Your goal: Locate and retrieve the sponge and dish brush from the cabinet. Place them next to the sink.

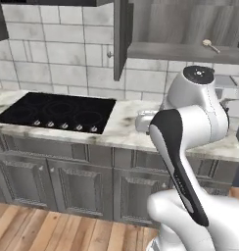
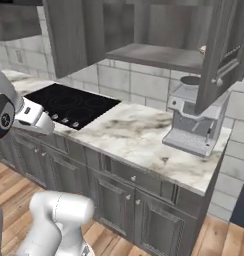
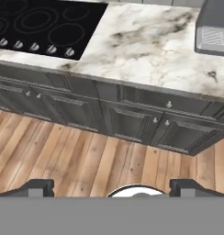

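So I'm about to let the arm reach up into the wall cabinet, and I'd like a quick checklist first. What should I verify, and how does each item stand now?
1. Cabinet door open, shelf reachable: ok, the door stands swung out in both base views.
2. Dish brush located: ok, it lies on the shelf at the right.
3. Sponge located: cannot tell, none visible on the shelf.
4. Gripper open and empty: ok, fingertips apart, nothing between them.
5. Gripper aimed at the shelf: not ok, the hand view looks down at the base cabinets and floor.
6. Coffee machine under the shelf: a possible obstacle, keep clear of it.
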Motion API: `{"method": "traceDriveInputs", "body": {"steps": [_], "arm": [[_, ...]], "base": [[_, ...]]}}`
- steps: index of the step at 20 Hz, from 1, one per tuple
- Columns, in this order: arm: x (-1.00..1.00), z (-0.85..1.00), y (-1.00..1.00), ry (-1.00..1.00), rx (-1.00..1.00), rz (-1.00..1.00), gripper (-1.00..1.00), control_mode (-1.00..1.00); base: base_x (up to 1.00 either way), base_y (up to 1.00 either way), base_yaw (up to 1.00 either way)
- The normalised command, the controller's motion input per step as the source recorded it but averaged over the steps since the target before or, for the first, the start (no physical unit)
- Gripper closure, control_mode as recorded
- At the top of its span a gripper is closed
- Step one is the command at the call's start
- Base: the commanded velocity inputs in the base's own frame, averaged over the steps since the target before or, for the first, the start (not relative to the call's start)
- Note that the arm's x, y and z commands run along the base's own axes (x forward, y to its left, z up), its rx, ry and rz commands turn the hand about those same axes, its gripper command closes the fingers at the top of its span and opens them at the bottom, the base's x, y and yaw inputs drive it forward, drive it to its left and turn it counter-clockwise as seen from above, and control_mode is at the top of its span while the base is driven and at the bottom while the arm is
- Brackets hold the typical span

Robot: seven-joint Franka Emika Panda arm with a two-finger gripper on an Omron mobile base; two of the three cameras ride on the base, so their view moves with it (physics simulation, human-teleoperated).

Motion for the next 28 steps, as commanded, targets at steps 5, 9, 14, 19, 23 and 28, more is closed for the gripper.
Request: {"method": "traceDriveInputs", "body": {"steps": [5,9,14,19,23,28], "arm": [[0.00,0.00,0.00,0.00,0.00,0.00,-1.00,1.00],[0.00,0.00,0.00,0.00,0.00,0.00,-1.00,1.00],[0.00,0.00,0.00,0.00,0.00,0.00,-1.00,1.00],[0.00,0.00,0.00,0.00,0.00,0.00,-1.00,1.00],[0.00,0.00,0.00,0.00,0.00,0.00,-1.00,1.00],[0.00,0.00,0.00,0.00,0.00,0.00,-1.00,1.00]], "base": [[0.00,-0.37,-0.40],[0.00,-0.32,-0.42],[0.00,-0.25,-0.43],[0.05,-0.21,-0.42],[0.33,-0.01,-0.35],[0.31,0.01,-0.28]]}}
